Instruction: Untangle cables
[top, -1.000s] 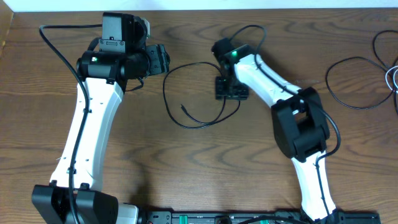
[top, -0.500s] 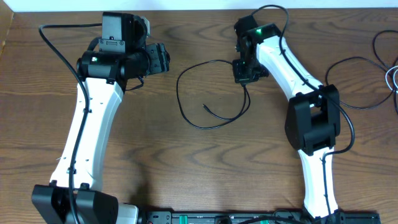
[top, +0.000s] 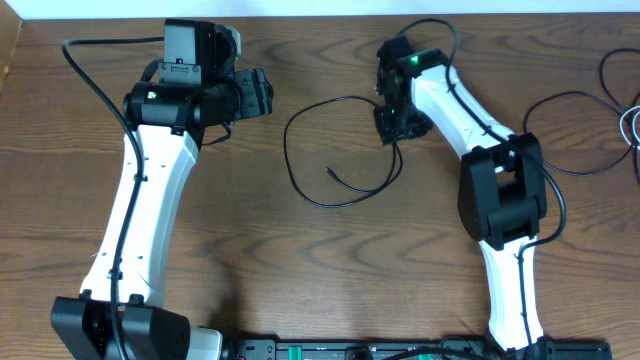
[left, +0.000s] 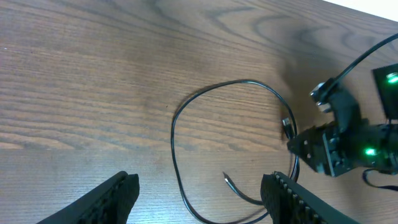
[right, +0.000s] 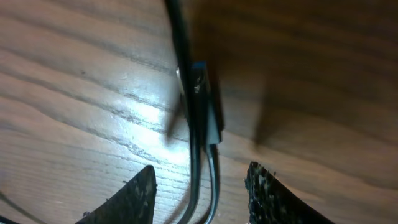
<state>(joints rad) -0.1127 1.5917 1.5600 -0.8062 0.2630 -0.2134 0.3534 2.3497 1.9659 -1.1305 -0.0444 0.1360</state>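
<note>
A thin black cable (top: 287, 150) lies in an open loop on the wooden table between the arms, one free end (top: 330, 171) pointing inward. My right gripper (top: 392, 128) is over the loop's right side. In the right wrist view its jaws (right: 200, 173) are open with two strands of the cable and a plug (right: 202, 106) between them, not clamped. My left gripper (top: 262, 93) is open and empty, left of the loop and above the table. The left wrist view shows the loop (left: 174, 134) between its spread jaws (left: 199, 182).
Another black cable (top: 590, 172) loops at the right side of the table, and a white cable (top: 630, 125) shows at the right edge. The table's back edge runs along the top of the overhead view.
My right gripper moved up and to the right, and the black loop shifted right with it. In the last half second it moved down slightly. The left arm has not moved.
</note>
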